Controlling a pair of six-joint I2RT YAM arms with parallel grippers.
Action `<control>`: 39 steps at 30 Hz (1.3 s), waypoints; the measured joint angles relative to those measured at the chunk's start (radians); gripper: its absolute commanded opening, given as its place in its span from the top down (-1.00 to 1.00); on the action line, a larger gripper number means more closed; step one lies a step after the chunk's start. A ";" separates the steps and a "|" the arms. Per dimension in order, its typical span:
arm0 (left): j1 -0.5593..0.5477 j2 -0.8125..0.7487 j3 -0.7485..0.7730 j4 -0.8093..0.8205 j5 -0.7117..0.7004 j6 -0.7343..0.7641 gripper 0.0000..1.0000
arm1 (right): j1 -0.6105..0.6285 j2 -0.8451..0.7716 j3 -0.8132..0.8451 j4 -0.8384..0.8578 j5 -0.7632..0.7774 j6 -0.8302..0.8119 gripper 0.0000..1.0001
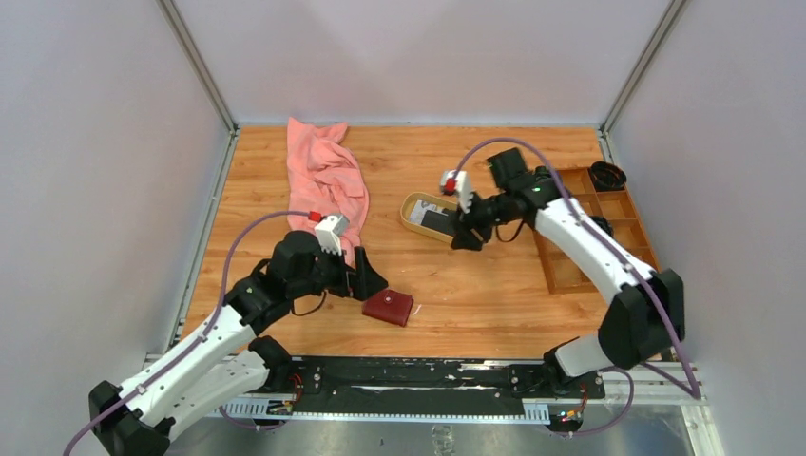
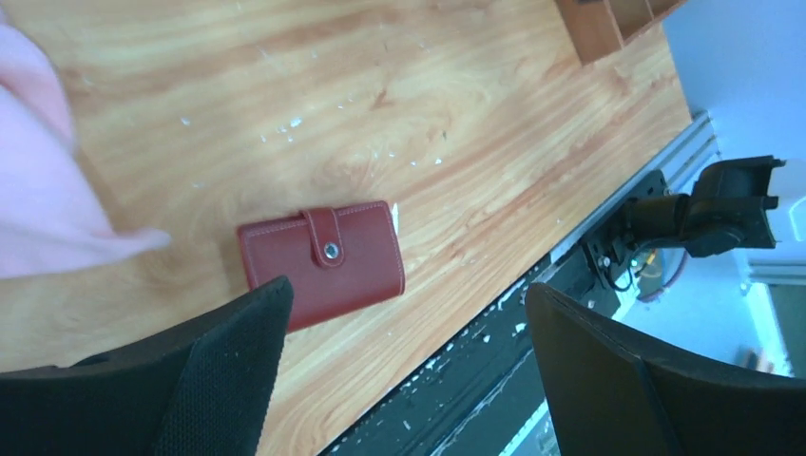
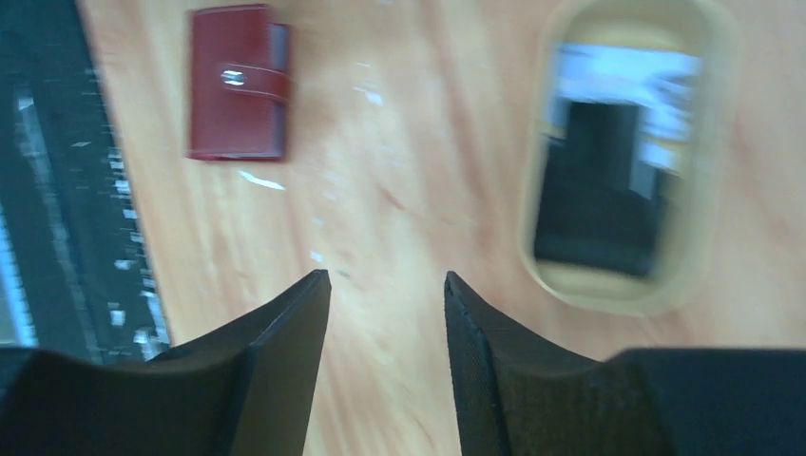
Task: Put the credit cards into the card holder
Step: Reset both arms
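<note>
- Desk (image 1: 494, 285): wood-grain board with a satin finish, flecked with pale scuffs.
- Card holder (image 2: 328, 261): dark red leather-like skin with a fine grain, pale stitching along the edges and a small shiny metal snap.
- Credit cards (image 3: 599, 190): flat and smooth. The upper one is matt black, the one beneath pale.
- Oval dish (image 3: 608, 293): tan, matt rim.
- Cloth (image 1: 328, 180): soft pink fabric, crumpled.
- Compartment tray (image 1: 570, 271): brown wood.
- Left end effector (image 2: 409, 288): black finger pads (image 2: 228, 370) with a fine mesh texture.
- Right end effector (image 3: 385, 275): matt black fingers (image 3: 276, 361).
- Arm shells (image 1: 580, 237): smooth white plastic.
</note>
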 measured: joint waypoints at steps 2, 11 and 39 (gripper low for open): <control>0.002 0.026 0.123 -0.091 -0.036 0.062 -1.00 | -0.097 -0.072 -0.002 -0.002 0.029 -0.023 -0.20; 0.088 0.069 0.532 -0.321 -0.270 0.291 -1.00 | -0.465 -0.350 -0.018 -0.015 0.014 -0.015 -1.00; 0.143 -0.134 0.739 -0.587 -0.446 0.387 -1.00 | -0.610 -0.523 0.144 -0.034 -0.146 0.371 -1.00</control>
